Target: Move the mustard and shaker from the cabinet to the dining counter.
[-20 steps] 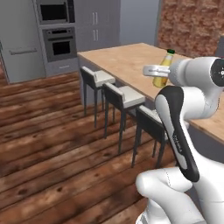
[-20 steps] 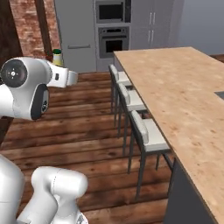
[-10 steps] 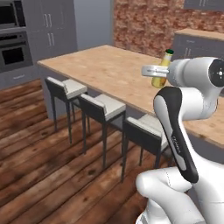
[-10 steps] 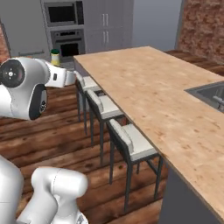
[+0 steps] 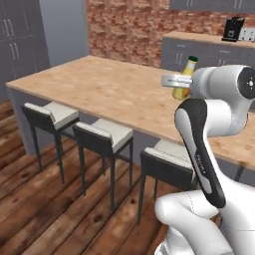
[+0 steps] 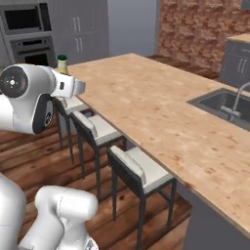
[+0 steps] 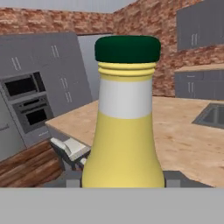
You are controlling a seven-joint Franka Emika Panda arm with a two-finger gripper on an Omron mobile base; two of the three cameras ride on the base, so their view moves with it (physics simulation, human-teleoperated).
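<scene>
The mustard (image 5: 182, 82) is a slim yellow bottle with a dark green cap. It stands upright in my gripper (image 5: 177, 81), which is shut on its lower body and holds it in the air in front of the dining counter (image 5: 104, 89). In the hand view the mustard (image 7: 124, 131) rises close up between the two grey fingers (image 7: 73, 178). From the right base view its green cap (image 6: 62, 59) pokes up behind the hand, and the gripper (image 6: 74, 88) hangs over the stools beside the dining counter (image 6: 161, 112). The shaker is out of view.
Three grey-cushioned stools (image 5: 107, 135) line the near side of the counter. A dark sink (image 6: 222, 105) with a tap is set in its far part. Grey upper wall cabinets (image 7: 199, 22) hang on the brick wall. A built-in oven (image 6: 29, 46) stands at the back left.
Both base views have swung and closed in on the dining counter, so the base has driven. The mustard stays in the gripper at the same spot relative to the arm.
</scene>
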